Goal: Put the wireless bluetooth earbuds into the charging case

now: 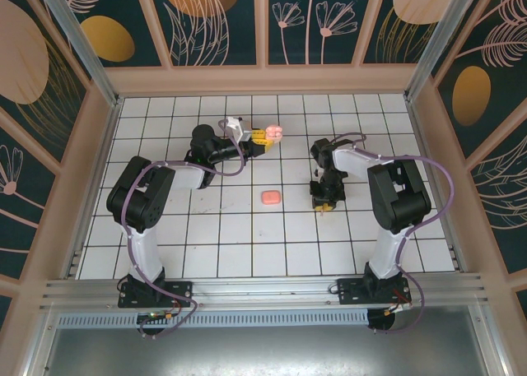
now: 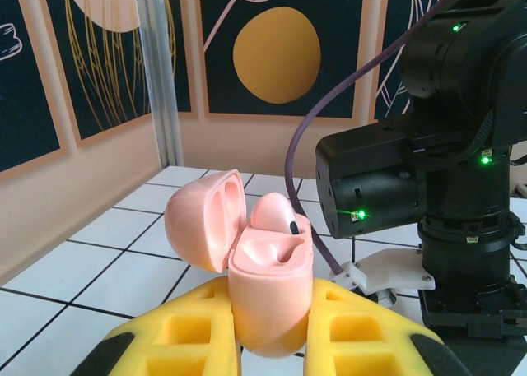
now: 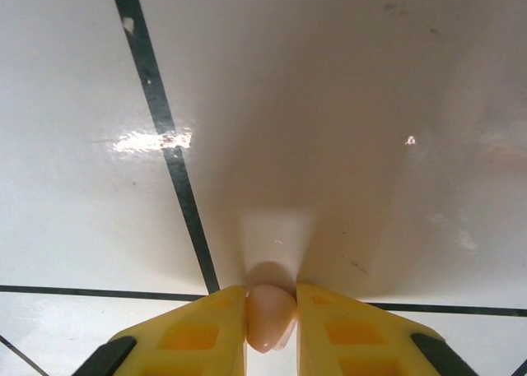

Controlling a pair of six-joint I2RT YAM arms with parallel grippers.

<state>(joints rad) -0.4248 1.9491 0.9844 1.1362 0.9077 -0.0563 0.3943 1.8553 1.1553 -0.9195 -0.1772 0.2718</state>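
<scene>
My right gripper point(image 3: 272, 300) pinches the tiny salmon-pink plastic earbud point(image 3: 270, 320) between nearly closed jaws, against the white tile point(image 3: 346, 104). My left gripper point(image 2: 270, 322) clamps the pale pink open-lidded plastic charging case point(image 2: 268, 269), which sits left of and beyond the right jaws with its empty socket point(image 2: 265, 249) facing up.

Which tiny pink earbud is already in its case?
The earbud sitting in the open case in the left gripper. The second earbud is outside, pinched by the right gripper on the tile.

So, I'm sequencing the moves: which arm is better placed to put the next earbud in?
Right. The right gripper pinches an earbud on the tile; the left gripper is occupied holding the open charging case.
</scene>
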